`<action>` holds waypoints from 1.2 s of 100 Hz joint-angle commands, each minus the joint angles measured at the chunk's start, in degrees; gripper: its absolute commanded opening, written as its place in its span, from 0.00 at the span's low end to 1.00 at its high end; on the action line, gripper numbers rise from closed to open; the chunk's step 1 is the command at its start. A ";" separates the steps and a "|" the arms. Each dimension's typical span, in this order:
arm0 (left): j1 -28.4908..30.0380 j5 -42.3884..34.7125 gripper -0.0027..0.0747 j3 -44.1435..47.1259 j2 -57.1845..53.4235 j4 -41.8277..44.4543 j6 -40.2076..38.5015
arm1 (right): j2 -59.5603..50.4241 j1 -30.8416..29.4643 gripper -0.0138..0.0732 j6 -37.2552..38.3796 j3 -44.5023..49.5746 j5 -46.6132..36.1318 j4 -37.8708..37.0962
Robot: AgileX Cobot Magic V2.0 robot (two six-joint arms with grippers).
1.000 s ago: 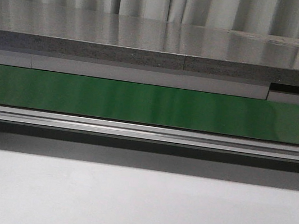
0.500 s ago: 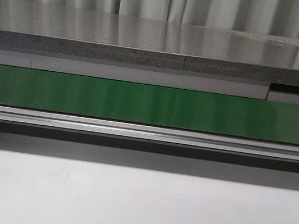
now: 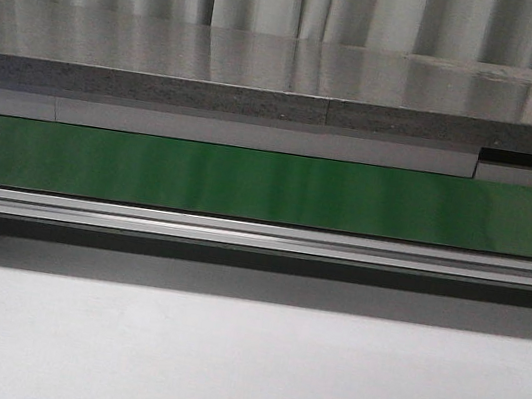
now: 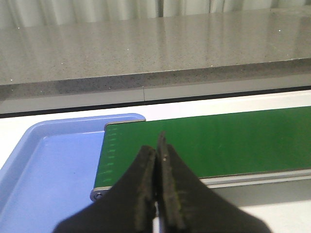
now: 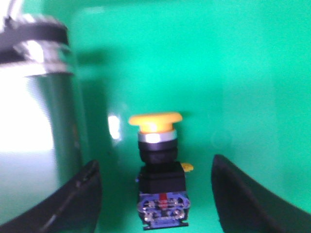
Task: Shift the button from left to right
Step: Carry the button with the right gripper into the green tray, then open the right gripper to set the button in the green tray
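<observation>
The button [image 5: 160, 170] shows only in the right wrist view. It lies on a bright green surface [image 5: 233, 73], with its yellow-orange cap [image 5: 155, 121] pointing away from the camera and its black body with red and blue marks nearest. My right gripper [image 5: 154, 165] is open, one finger [image 5: 77, 199] on each side of the button, and both are apart from it. My left gripper [image 4: 156, 148] is shut and empty, over the left end of the green belt [image 4: 218, 141]. Neither gripper nor the button shows in the front view.
A shiny metal cylinder [image 5: 34, 111] stands close beside the button. A blue tray [image 4: 48, 165] lies at the belt's left end. The green belt [image 3: 268, 188] runs across the front view, with a metal rail [image 3: 260, 236] before it and a grey counter [image 3: 265, 78] behind.
</observation>
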 commanded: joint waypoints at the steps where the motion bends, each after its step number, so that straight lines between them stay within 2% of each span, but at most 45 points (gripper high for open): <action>1: -0.47 -4.05 0.01 -1.51 0.42 -0.79 -0.05 | -6.07 0.92 0.72 -0.60 -2.06 -3.18 2.50; 28: -0.47 -4.05 0.01 -1.51 0.42 -0.79 -0.05 | -14.26 7.59 0.72 -0.60 -1.62 -6.38 4.50; 47: -0.47 -4.05 0.01 -1.51 0.42 -0.79 -0.05 | -22.10 13.44 0.72 -0.60 3.38 -11.86 4.80; 80: -0.47 -4.05 0.01 -1.51 0.42 -0.79 -0.05 | -37.30 20.88 0.72 -0.60 20.21 -22.21 8.81; 120: -0.47 -4.05 0.01 -1.51 0.42 -0.79 -0.05 | -57.06 22.56 0.72 -0.60 41.68 -32.76 9.51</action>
